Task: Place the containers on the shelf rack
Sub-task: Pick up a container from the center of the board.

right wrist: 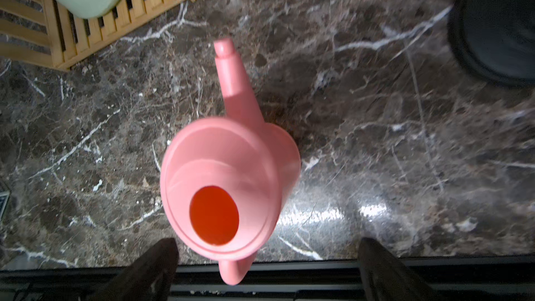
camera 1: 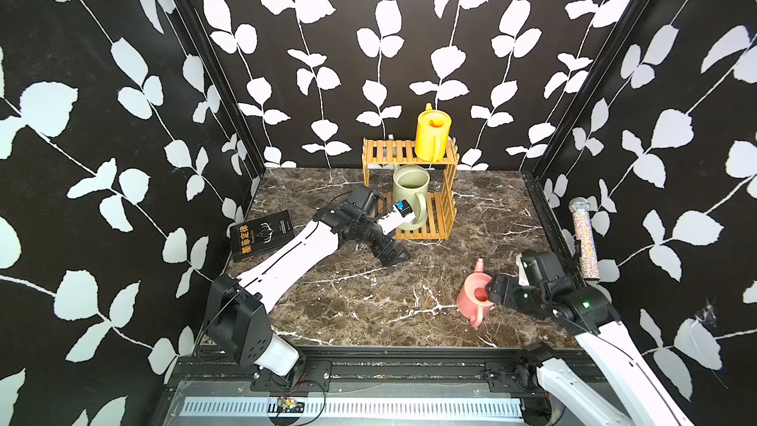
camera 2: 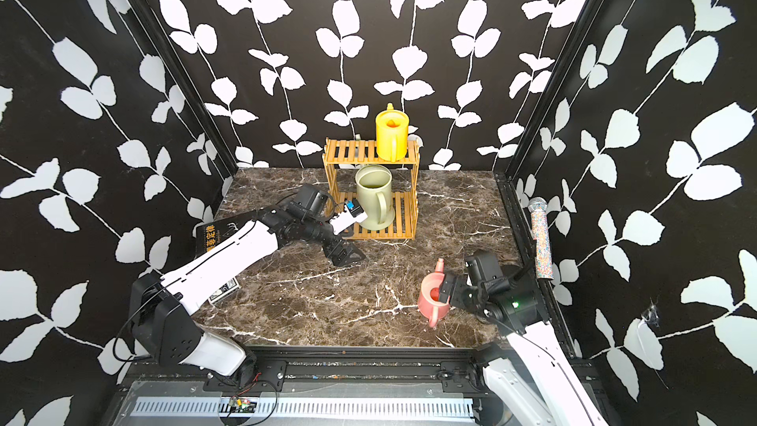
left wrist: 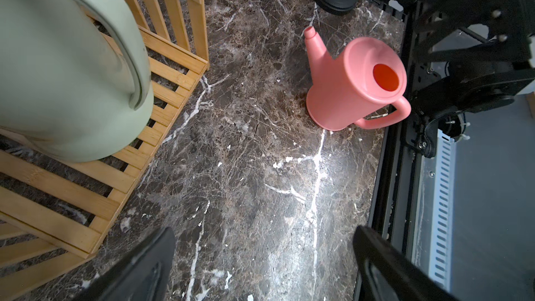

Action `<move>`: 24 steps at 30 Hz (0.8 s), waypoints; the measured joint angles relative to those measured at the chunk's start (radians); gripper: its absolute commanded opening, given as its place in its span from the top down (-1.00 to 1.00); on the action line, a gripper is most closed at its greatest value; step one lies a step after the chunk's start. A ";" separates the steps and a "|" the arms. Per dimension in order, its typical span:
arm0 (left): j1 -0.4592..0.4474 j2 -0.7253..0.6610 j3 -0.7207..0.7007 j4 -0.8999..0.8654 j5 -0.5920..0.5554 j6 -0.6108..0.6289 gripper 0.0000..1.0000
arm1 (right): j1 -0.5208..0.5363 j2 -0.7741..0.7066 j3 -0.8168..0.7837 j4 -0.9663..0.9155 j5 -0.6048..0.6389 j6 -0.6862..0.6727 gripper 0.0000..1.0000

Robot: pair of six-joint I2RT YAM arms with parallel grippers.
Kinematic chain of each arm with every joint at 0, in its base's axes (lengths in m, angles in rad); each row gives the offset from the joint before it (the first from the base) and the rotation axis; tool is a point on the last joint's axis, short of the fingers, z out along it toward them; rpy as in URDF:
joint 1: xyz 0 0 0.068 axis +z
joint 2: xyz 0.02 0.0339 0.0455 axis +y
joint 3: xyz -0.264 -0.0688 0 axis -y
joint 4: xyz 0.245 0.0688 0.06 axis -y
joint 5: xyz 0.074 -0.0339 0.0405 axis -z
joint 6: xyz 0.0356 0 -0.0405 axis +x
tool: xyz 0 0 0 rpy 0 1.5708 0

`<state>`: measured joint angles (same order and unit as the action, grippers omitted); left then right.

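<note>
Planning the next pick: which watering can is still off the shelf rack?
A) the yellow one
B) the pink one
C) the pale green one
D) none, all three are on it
B: the pink can stands on the marble table, apart from the shelf rack, while the yellow can sits on its top tier and the green can on its lower tier.

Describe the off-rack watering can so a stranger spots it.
Start at the light bamboo slatted rack at the back of the dark marble table. Front right stands a small pink plastic watering can; the yellow can and pale green can sit on it.
</note>
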<state>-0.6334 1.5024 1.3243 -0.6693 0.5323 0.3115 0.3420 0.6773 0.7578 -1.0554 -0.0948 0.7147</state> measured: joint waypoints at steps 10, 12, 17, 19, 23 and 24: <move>0.000 0.000 0.000 0.000 -0.006 0.000 -0.97 | 0.000 0.059 -0.116 0.182 -0.225 0.080 -0.97; 0.000 0.000 0.000 0.000 -0.009 0.000 -0.97 | 0.000 0.060 -0.121 0.211 -0.249 0.094 -0.97; 0.000 0.000 0.000 -0.002 -0.018 0.002 -0.97 | 0.019 0.070 -0.159 0.326 -0.296 0.150 -0.95; 0.000 0.000 0.000 -0.005 -0.023 0.005 -0.97 | 0.043 0.088 -0.184 0.379 -0.307 0.179 -0.95; 0.000 0.000 -0.011 -0.006 -0.029 0.014 -0.97 | 0.100 0.148 -0.203 0.470 -0.307 0.227 -0.94; 0.000 0.000 -0.015 -0.007 -0.030 0.015 -0.97 | 0.112 0.164 -0.203 0.494 -0.306 0.237 -0.94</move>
<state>-0.6334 1.5024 1.3090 -0.6762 0.5026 0.3264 0.4538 0.8413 0.5549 -0.5613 -0.4007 0.9512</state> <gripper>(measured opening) 0.986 0.973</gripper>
